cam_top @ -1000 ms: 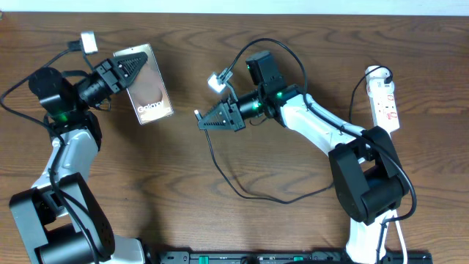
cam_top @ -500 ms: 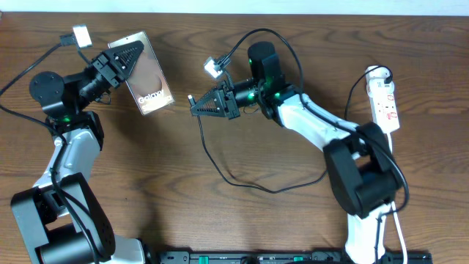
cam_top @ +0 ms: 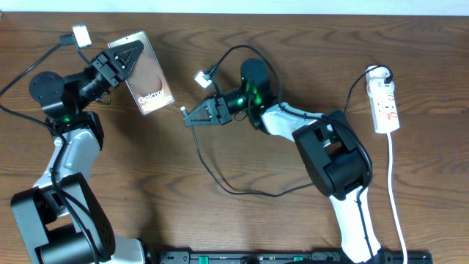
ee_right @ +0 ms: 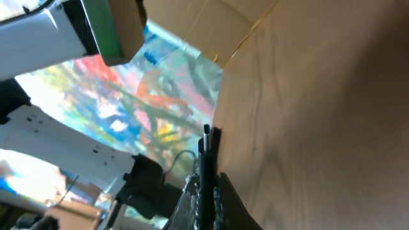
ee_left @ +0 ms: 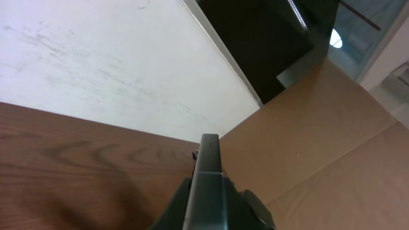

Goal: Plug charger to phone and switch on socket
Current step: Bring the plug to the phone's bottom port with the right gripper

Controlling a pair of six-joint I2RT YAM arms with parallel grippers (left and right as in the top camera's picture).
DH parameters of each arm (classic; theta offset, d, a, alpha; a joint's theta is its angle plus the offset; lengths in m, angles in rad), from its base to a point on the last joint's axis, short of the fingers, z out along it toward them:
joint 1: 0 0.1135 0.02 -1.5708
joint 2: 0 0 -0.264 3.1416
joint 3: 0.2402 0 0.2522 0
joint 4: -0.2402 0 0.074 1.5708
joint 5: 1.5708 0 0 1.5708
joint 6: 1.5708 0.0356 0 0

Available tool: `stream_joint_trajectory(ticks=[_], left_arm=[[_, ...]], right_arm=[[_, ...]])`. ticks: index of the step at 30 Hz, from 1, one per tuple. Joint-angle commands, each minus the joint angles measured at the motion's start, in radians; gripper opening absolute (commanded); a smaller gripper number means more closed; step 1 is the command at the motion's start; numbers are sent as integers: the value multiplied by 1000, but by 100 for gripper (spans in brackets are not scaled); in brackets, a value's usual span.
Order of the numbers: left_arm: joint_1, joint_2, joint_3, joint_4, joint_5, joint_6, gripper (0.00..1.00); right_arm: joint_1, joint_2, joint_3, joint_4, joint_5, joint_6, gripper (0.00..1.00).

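1. Phone (cam_top: 152,84) is held in the air above the top left part of the table (cam_top: 146,191), and its glossy face with white "Galaxy" letters points up at the overhead camera.
2. The left gripper (cam_top: 129,57) is clamped on the phone and holds it by its upper left side.
3. In the left wrist view we see the phone (ee_left: 208,176) from its thin edge, sticking straight out from the fingers.
4. The phone is turned at a slant, with its lower end pointing down and to the right.
5. The right gripper (cam_top: 190,119) is just to the right of the phone's lower end, and its jaws are squeezed on the charger (ee_right: 206,156).
6. The small plug (cam_top: 182,110) pokes out of the right gripper toward the phone's lower right corner.
7. The plug is very near that corner, with a small gap showing between them.
8. The black charger cable hangs down from the right gripper and makes a big loop on the table, below and to the right of the phone.
9. The socket (cam_top: 385,103) lies far to the right of the phone, near the table's right edge.
10. A white cord (cam_top: 396,198) runs down from the socket.
11. Neither gripper is near the socket.
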Motion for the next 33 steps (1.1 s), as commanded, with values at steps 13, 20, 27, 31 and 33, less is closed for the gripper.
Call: stream_joint_trajectory(ticks=[13, 20, 27, 31, 33], left_arm=[[-22, -18, 27, 13, -122, -28, 7], [-60, -18, 27, 8, -156, -34, 7], [-56, -18, 27, -58, -160, -35, 7], [-57, -18, 27, -58, -160, -63, 7], [-57, -18, 27, -58, -160, -104, 8]], right_arm=[[33, -8, 5, 212, 17, 199, 1], [33, -8, 5, 322, 29, 291, 1], [26, -8, 5, 524, 32, 434, 1], [26, -8, 5, 517, 32, 434, 1], [27, -8, 5, 517, 32, 433, 1]])
